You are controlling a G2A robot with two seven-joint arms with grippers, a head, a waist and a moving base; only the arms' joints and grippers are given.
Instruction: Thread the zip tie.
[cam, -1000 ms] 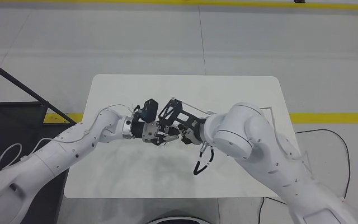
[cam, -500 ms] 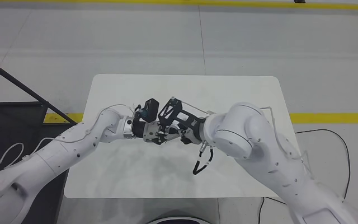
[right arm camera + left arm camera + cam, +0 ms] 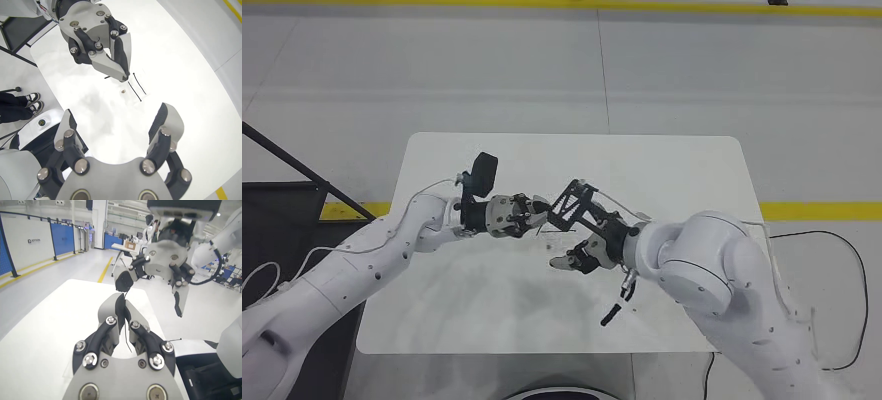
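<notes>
Black and thin, the zip tie is clamped in the left pincer, whose two fingers are pressed together on it with their dark pads meeting. The strap runs lengthwise between the pads. One end trails back toward the wrist, and the other pokes out just past the fingertips. The pincer holds it in the air above the white tabletop.

Just beyond the left pincer's tips is the right pincer, facing it. Its fingers are spread wide apart and grip nothing. From the left wrist camera, one of its dark pads sits right at the strap's free end. Whether pad and strap touch cannot be told. Its other finger stands well off to the side of the strap.

Farther out, past the left pincer's fingertips as the right wrist camera looks down, two spare ties lie flat on the tabletop. They are side by side, roughly parallel and close together but not crossing. A small brown speck lies near them, on the side nearer the left pincer's tips. From above, both pincers are over the middle of the tabletop.
</notes>
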